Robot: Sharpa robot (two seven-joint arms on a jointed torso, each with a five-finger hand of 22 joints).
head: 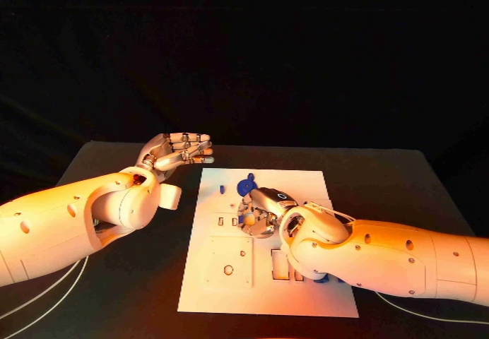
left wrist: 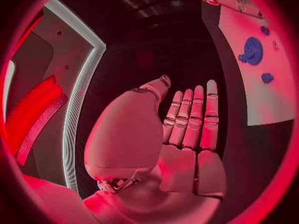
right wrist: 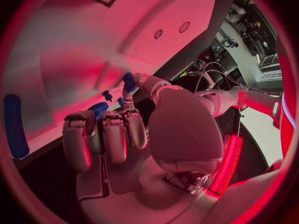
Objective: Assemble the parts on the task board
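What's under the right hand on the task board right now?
The right hand is over the middle of the white task board, fingers curled at small blue parts. A blue gear lies just beyond it. The board beneath the palm is covered.

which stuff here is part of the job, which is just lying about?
Job:
- white rectangular task board
- round blue toothed gear part
- small blue parts by the right hand's fingers
- long blue bar part
- right hand over the board

Lying about:
- black table
- left hand, holding nothing, off the board

The right hand (head: 267,210) covers part of the task board (head: 306,296), so whatever its fingers (right wrist: 115,134) perhaps touch stays hidden.
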